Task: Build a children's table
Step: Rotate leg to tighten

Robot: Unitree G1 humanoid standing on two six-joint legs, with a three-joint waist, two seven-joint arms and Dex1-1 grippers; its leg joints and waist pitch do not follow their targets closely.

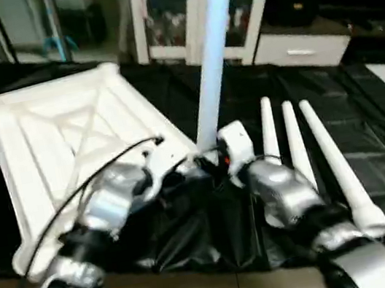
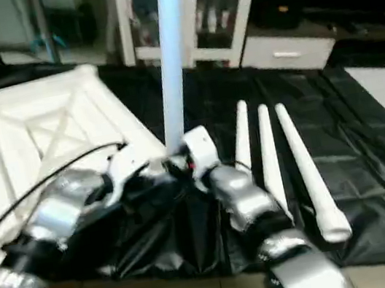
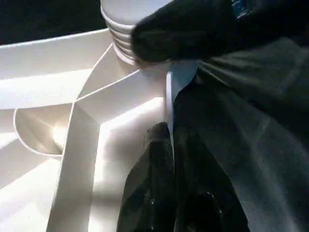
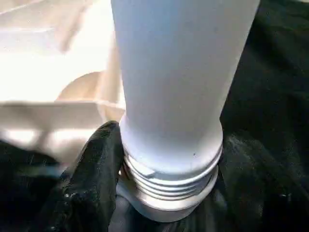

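The children's table is found in parts on the black-draped tabletop (image 1: 372, 158). Its square top (image 1: 67, 143) lies upside down toward the left, the X-ribbed underside facing up, and no leg is seen fully screwed into any of its corner sockets. One leg (image 1: 212, 59) is held upright at the top's near right corner, its threaded end (image 4: 166, 186) lowermost; in the right wrist view the upper threads still show and their lower end sits in the corner socket's ring, so the leg is judged not yet fully seated. Three further legs (image 1: 305, 155) lie side by side on the tabletop to the right, untouched.

The right gripper (image 4: 145, 193) is closed around the thick base of the upright leg, one black finger (image 4: 89, 183) being pressed against its collar. The left gripper (image 3: 169, 183) is seen with its two fingers pinching the thin rim of the top near that same corner, where it may serve to steady the top.

The task is therefore judged to be at its beginning: none of the four legs is fitted. The first must be screwed in, and the three on the tabletop must follow. The finished table would then be turned upright.
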